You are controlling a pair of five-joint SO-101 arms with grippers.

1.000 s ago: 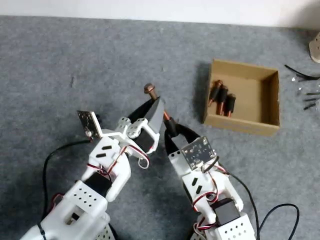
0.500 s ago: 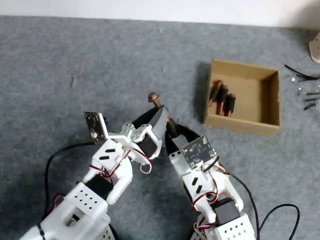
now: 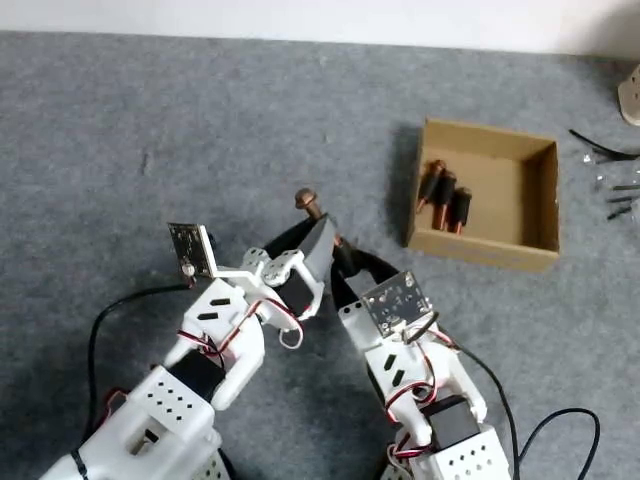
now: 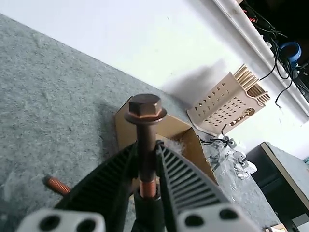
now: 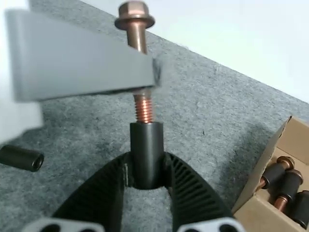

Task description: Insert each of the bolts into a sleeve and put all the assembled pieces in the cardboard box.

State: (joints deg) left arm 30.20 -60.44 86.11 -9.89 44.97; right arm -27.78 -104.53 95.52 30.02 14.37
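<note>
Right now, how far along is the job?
Done: three assembled pieces in the cardboard box. In hand: left gripper holds a bolt, right gripper a sleeve, thread tip inside the sleeve, not seated. Remaining: seat and box it; a loose sleeve and another bolt lie on the carpet.

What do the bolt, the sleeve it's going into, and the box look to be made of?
Bolt: metal, probably copper-plated, judging by its coppery sheen, hex head and cut threads. Sleeve: smooth matte black; it could be plastic, rubber or coated metal. Cardboard box: plain brown cardboard with a dull, unprinted surface.
</note>
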